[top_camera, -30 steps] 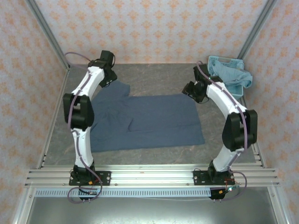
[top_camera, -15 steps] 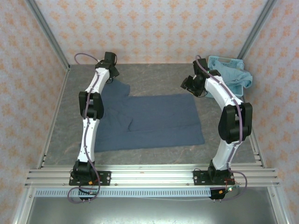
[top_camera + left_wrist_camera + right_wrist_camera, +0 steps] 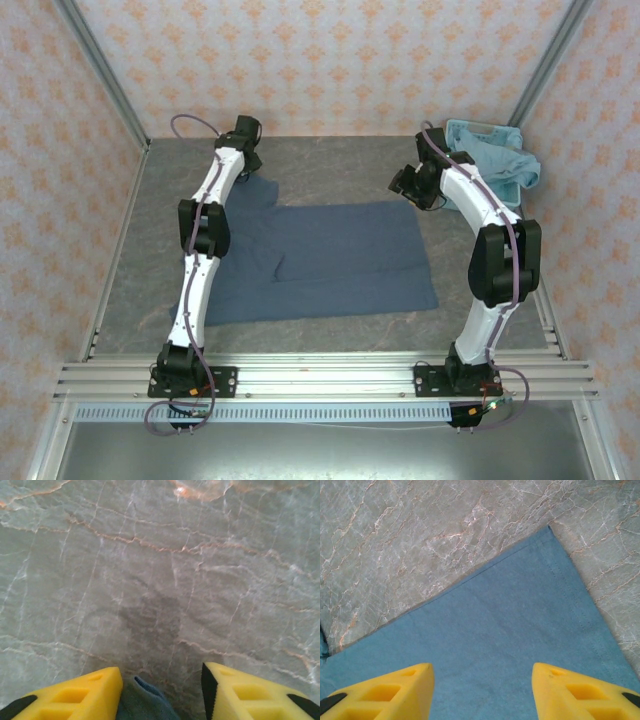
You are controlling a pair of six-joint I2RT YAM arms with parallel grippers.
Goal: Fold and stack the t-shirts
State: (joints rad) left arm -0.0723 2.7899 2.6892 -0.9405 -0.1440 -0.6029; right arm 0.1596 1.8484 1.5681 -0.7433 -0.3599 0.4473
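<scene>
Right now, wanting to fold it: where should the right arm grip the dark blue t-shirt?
Probably the far right corner of the dark blue t-shirt, from above: it lies flat with free edges, and the right gripper stands open over it.

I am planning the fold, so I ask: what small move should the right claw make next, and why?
Probably lower the right claw onto the dark t-shirt and close. It hangs open above the shirt's far corner, while the left claw straddles a cloth tip.
</scene>
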